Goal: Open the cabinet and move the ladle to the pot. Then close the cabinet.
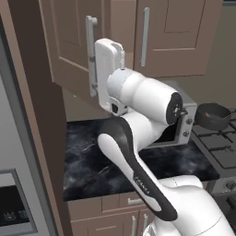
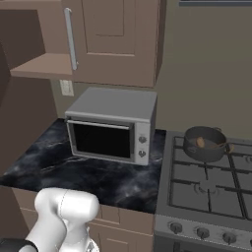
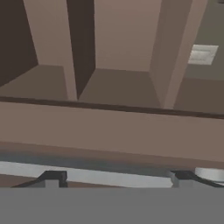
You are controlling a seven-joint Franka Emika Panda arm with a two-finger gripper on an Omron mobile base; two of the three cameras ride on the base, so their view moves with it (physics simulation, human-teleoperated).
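The cabinet's left door (image 1: 69, 41) stands swung out toward me; its right door (image 1: 173, 32) is shut. My gripper (image 1: 95, 73) is at the left door's long silver handle (image 1: 91, 50). In the hand view the gripper (image 3: 116, 177) is open, the fingertips (image 3: 52, 177) wide apart, and the handle (image 3: 109, 174) lies across just past them, with the cabinet's bare shelf (image 3: 118, 85) beyond. The dark pot (image 2: 204, 143) sits on the stove's back left burner. The brown ladle (image 2: 200, 142) lies inside the pot, its handle over the rim. The pot (image 1: 213, 116) is right of the arm.
A grey microwave (image 2: 110, 125) stands on the black marble counter (image 2: 74, 172) below the cabinet. The gas stove (image 2: 211, 187) is to its right. A tall brown panel (image 1: 32, 115) and a steel appliance (image 1: 14, 198) close off the left side.
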